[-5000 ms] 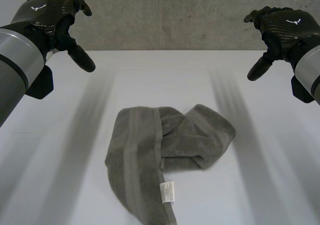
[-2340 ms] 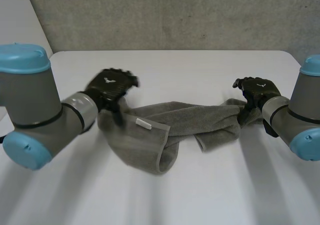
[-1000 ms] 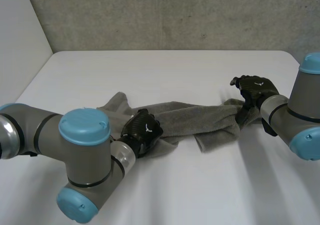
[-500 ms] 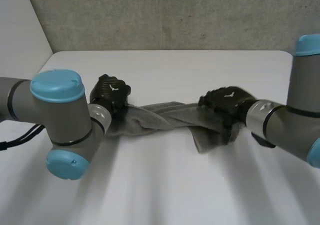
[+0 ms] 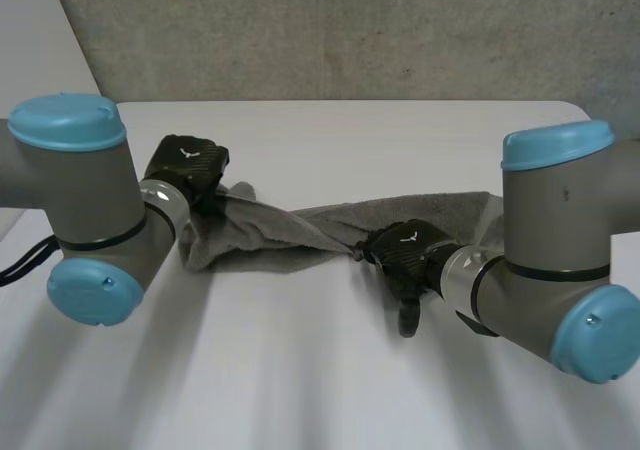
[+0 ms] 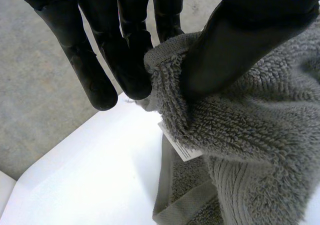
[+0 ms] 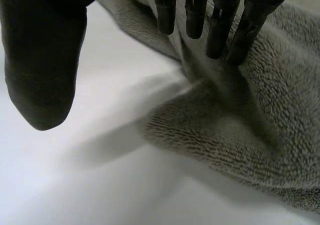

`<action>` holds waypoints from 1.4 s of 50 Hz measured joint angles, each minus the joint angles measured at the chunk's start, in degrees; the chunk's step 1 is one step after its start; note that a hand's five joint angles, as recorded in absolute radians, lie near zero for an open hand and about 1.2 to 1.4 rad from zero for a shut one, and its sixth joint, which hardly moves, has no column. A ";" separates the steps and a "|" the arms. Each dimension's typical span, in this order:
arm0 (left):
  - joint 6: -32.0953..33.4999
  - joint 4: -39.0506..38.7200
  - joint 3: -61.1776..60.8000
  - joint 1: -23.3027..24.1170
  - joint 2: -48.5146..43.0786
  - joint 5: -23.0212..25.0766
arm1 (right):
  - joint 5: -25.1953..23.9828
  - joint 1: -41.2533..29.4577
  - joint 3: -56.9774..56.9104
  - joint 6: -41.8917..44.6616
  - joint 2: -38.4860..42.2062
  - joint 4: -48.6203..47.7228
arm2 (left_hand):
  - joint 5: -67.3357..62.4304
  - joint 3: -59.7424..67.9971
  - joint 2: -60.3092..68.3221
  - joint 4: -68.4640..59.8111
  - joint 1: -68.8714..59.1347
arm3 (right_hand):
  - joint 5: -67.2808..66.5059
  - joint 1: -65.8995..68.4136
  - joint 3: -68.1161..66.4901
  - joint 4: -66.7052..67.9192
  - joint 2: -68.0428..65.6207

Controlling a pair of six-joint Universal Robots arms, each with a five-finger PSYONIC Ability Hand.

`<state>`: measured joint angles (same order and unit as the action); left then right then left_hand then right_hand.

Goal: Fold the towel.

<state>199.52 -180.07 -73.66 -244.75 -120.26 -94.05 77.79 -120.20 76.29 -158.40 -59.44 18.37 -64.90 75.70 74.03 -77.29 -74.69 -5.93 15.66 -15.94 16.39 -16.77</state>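
towel [image 5: 300, 232] lies bunched in a rope across surface [image 5: 330, 380], still at the spreading step. left hand [image 5: 190, 165] pinches its end near the label [image 6: 180, 149]. right hand [image 5: 405, 255] has straight fingers over the middle, gripping nothing. next move: right hand needs a corner grip.

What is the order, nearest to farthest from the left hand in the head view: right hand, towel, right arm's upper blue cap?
1. The towel: its end is pinched in the left hand.
2. The right hand: on the towel, past its middle.
3. The blue cap: far right, atop the right arm.
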 measured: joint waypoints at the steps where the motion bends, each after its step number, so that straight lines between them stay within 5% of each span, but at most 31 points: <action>1: -0.26 0.16 0.10 -0.12 0.08 0.00 | 0.11 0.06 -0.05 -0.20 0.37 -0.68 | 0.00 0.00 0.00 0.00 0.00 | 0.06 -0.05 0.00 0.00 0.00; 8: -2.00 1.30 0.93 -1.45 0.70 0.02 | 2.21 1.41 -0.70 -1.49 4.37 -6.37 | 0.00 0.00 0.14 0.00 0.00 | 0.48 -0.24 0.00 0.00 0.00; 20: -2.06 1.41 1.00 -1.89 0.75 0.02 | 13.88 7.49 -1.92 -1.52 5.80 -15.64 | 0.00 1.08 2.03 -0.27 -0.40 | 0.59 -0.65 0.17 -0.81 1.54; 36: -2.03 1.38 0.49 -1.78 0.45 0.10 | 13.15 5.80 -0.51 -2.38 7.06 -17.94 | -1.13 1.16 2.34 -0.27 -0.40 | 0.15 -0.09 -0.09 -0.55 1.30; 41: -2.03 1.39 0.34 -1.77 0.33 0.16 | 12.97 5.66 -0.16 -4.98 8.36 -21.00 | -1.14 1.16 2.34 -0.27 -0.40 | -22.84 23.48 -23.31 21.96 -23.28; 44: -2.03 1.39 0.32 -1.76 0.21 0.15 | 12.82 5.92 0.04 -6.99 8.66 -22.88 | -1.14 1.16 2.34 -0.27 -0.40 | -52.15 52.35 -51.23 50.30 -52.15; 49: -2.03 1.39 0.44 -1.74 0.26 0.12 | 12.37 6.40 -0.09 -8.99 7.38 -24.11 | -1.14 1.16 2.34 -0.27 -0.41 | -59.41 60.34 -57.91 58.19 -58.34; 60: -2.09 1.54 1.06 -1.76 4.77 0.02 | 3.00 9.23 -3.00 -9.50 -7.59 -15.89 | -1.14 1.16 2.34 -0.27 -0.41 | -59.42 60.36 -57.92 58.19 -58.34; 70: -2.12 4.01 1.06 -1.77 15.56 0.38 | -10.08 12.02 -12.80 -4.17 -14.69 12.21 | -1.14 1.16 2.34 -0.27 -0.41 | -59.48 60.43 -57.92 58.69 -58.33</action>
<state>197.40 -176.06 -72.60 -246.53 -104.70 -93.67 67.71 -108.18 63.49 -162.57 -74.14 30.58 -66.04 76.86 76.37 -77.56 -75.10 -65.42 76.09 -73.86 75.08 -75.11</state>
